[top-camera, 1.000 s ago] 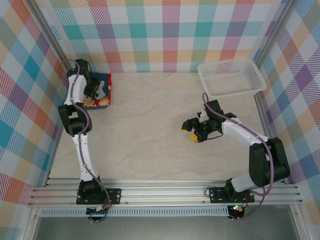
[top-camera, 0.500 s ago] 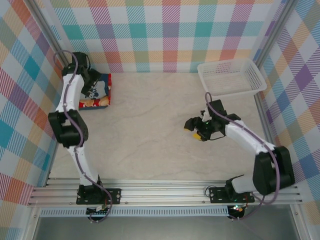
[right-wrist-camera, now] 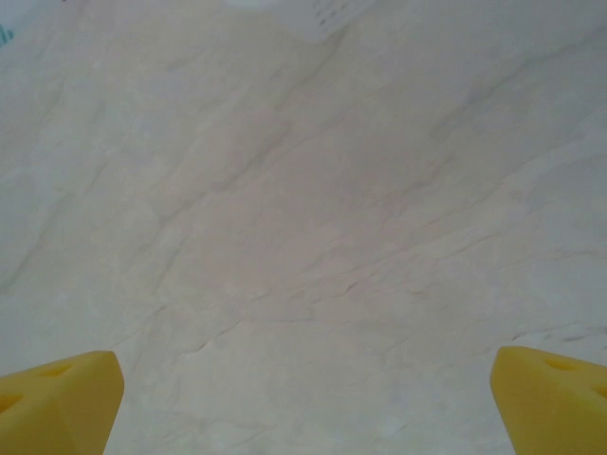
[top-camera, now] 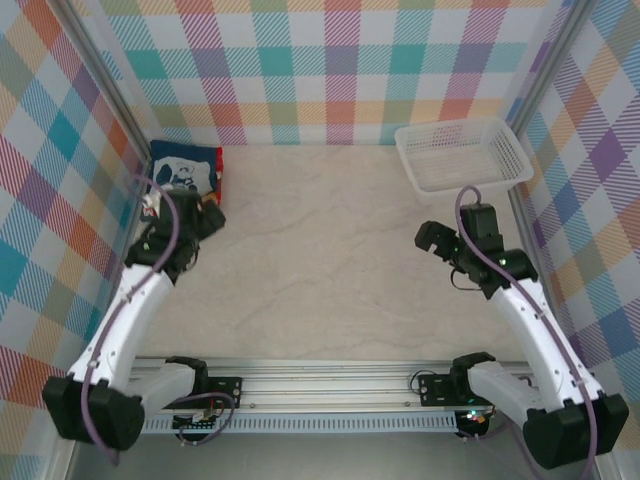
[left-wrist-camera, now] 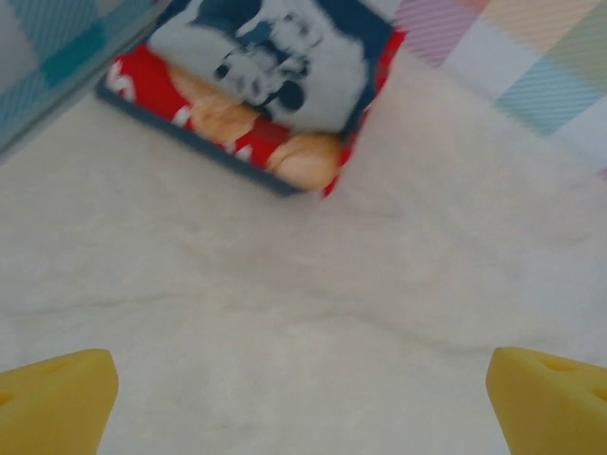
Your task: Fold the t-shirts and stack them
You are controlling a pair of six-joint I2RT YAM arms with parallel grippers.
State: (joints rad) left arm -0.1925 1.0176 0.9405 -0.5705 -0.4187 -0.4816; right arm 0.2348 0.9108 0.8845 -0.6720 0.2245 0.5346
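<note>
Finds the t-shirts (top-camera: 186,170) stacked, navy over red, in the far-left corner of the table (top-camera: 320,260), ahead of the near left gripper (left-wrist-camera: 303,403), spread wide and empty, the right gripper (top-camera: 432,238) equally wide, empty, well apart.

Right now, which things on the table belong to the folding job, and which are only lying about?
Belong to the job:
navy t-shirt
red t-shirt, stacked with it

Only lying about:
white mesh basket
</note>
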